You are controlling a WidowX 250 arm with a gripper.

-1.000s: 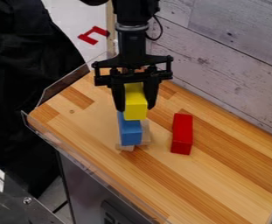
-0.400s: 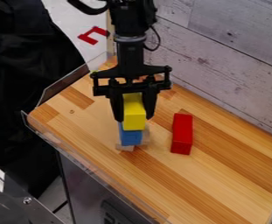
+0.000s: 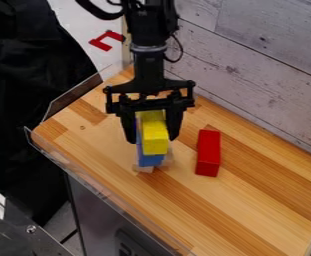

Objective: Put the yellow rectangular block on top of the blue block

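Observation:
The gripper [image 3: 151, 139] hangs over the left half of the wooden table, open, its fingers on either side of the yellow block. A narrow gap shows at the yellow block's left side. The yellow rectangular block [image 3: 155, 142] appears to lie lengthwise on the blue block, covering most of its top. Below it shows the front end of the blue block [image 3: 150, 160], with a thin strip of blue along the left. The rear of both blocks is hidden by the gripper.
A red block [image 3: 208, 153] lies to the right of the stack. Pale wooden pieces [image 3: 143, 169] show around the blue block's base. The wooden table [image 3: 251, 200] has a clear raised edge at the left, and a grey plank wall [image 3: 264, 65] stands behind.
The gripper and yellow block have come down over the blue block, hiding more of it. The fingers were close against the yellow block and have now spread apart.

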